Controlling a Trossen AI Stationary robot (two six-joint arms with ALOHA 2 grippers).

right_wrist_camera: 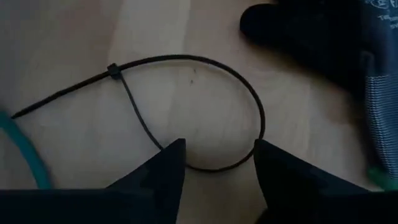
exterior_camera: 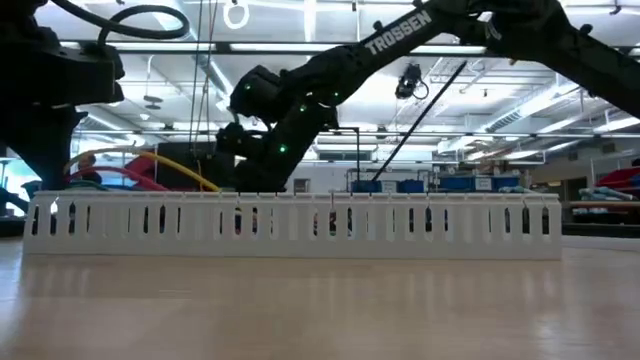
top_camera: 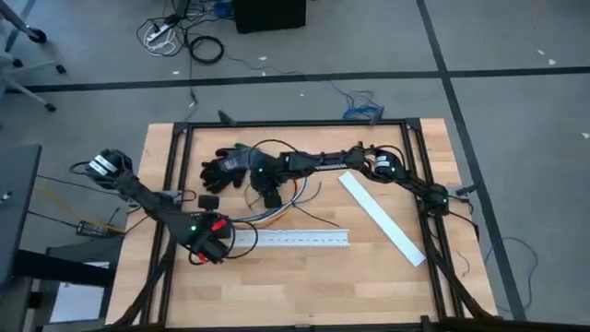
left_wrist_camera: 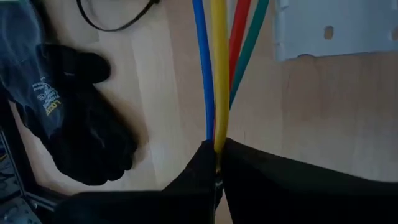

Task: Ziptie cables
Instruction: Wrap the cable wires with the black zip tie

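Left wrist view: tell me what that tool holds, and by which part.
The left tool grips the cables at one end, the coloured lengths running out ahead.

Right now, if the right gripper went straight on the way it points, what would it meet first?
Probably the thin black plastic ziptie, already closed into a loop on the wooden table. The right gripper is open, its fingers straddling the loop's near edge. Height above the table is unclear.

The cables (left_wrist_camera: pixel 219 68) were thin blue, yellow, red and green strands running side by side, straight down the middle of the left wrist view, their lower ends pinched together. The ziptie (right_wrist_camera: pixel 186 93), thin and black, lay flat on the wood as a closed loop centre-frame, its tail trailing toward the left edge.
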